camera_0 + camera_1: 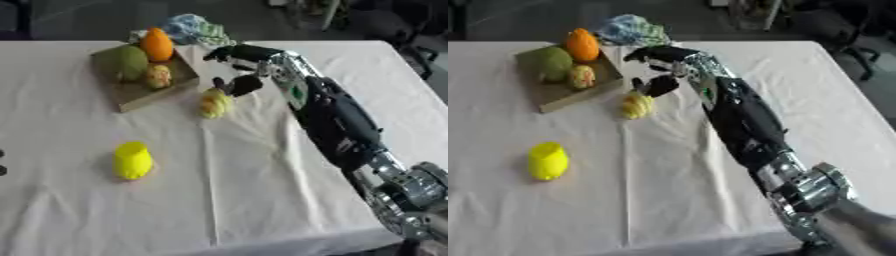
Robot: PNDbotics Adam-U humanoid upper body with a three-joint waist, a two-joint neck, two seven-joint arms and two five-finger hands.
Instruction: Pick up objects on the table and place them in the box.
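Observation:
My right arm reaches from the lower right to the table's far middle. My right hand (248,53) hovers open beside the right edge of the brown box (131,95), fingers spread toward the box and thumb (241,85) pointing down. A pale yellow fruit (213,103) lies on the cloth right under the thumb, touching it or nearly so. Inside the box are a green fruit (128,62), an orange fruit (157,45) and a small yellow-red fruit (157,76). A bright yellow object (132,160) stands alone on the table at the left front.
A blue-green bundle of cloth (194,29) lies just behind the box. The table wears a white wrinkled cloth (245,190). A sliver of something dark (3,170) shows at the left edge, perhaps my left hand.

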